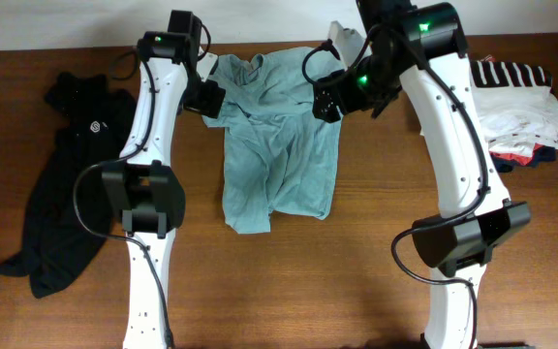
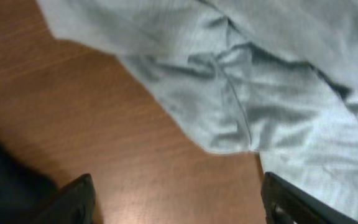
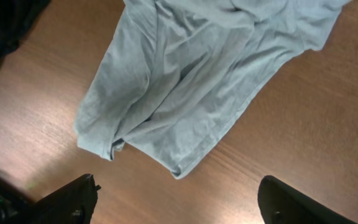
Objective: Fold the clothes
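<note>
The pale grey-teal shirt (image 1: 281, 145) lies crumpled in the middle of the table, collar toward the far edge. My left gripper (image 1: 210, 100) hovers at its upper left corner and my right gripper (image 1: 326, 99) at its upper right. In the left wrist view the shirt (image 2: 260, 74) fills the top right, and the left gripper (image 2: 179, 208) is open over bare wood beside a fabric edge. The right wrist view shows the shirt (image 3: 185, 74) ahead of the open right gripper (image 3: 179, 205), apart from it. The black top (image 1: 66, 184) with a white logo lies at the left.
A pile of other garments (image 1: 521, 107), striped, white, red and navy, sits at the table's far right. Both arm bases (image 1: 143, 199) (image 1: 463, 237) stand near the front, either side of the shirt. A dark shape (image 3: 5, 25) shows in the right wrist view's upper left.
</note>
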Robot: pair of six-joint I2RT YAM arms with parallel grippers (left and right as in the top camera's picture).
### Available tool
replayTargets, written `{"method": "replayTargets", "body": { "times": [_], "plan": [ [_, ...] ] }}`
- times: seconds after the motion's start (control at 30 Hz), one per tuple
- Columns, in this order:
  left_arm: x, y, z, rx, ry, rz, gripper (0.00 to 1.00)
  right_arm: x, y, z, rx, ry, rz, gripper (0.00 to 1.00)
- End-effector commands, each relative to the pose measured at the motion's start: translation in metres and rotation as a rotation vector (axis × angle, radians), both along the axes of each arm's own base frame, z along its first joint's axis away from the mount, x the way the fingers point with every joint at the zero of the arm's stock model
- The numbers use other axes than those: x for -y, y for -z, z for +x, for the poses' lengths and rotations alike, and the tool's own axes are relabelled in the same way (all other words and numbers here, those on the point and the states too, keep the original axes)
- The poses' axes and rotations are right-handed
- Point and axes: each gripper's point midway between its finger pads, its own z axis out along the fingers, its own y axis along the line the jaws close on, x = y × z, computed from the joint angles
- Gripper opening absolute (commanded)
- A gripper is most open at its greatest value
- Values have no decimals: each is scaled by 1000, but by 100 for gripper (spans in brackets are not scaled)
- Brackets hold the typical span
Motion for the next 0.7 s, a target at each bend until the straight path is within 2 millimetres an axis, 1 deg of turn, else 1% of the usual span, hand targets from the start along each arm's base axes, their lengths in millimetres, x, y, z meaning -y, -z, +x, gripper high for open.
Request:
{"method": "replayTargets", "body": {
  "times": [0.0, 0.1, 0.23, 0.33, 0.43, 0.5, 0.6, 0.63, 0.67],
  "plan": [
    [6, 6, 10, 26, -27, -37, 83, 4, -16, -8, 23, 11, 9, 85],
    [6, 15, 15, 31, -102, -57, 83, -1, -15, -12, 13, -2, 5, 84],
    [8, 33, 16, 12, -178, -79, 82, -13, -15, -17, 14, -31, 5, 84],
    [12, 51, 13, -26, -188, -99, 75, -19, -15, -20, 16, -49, -2, 83],
    [12, 66, 10, -54, -219, -99, 69, -23, -15, -22, 15, -58, -2, 83],
    [11, 71, 9, -63, -243, -101, 68, -24, -15, -23, 15, -61, -4, 83],
    [11, 75, 9, -67, -262, -105, 59, -24, -15, -24, 11, -61, -5, 79],
    [11, 75, 10, -65, -266, -105, 54, -24, -14, -25, 7, -61, -6, 77],
    [11, 75, 11, -62, -266, -106, 47, -23, -14, -26, 0, -61, -9, 75]
  ]
}}
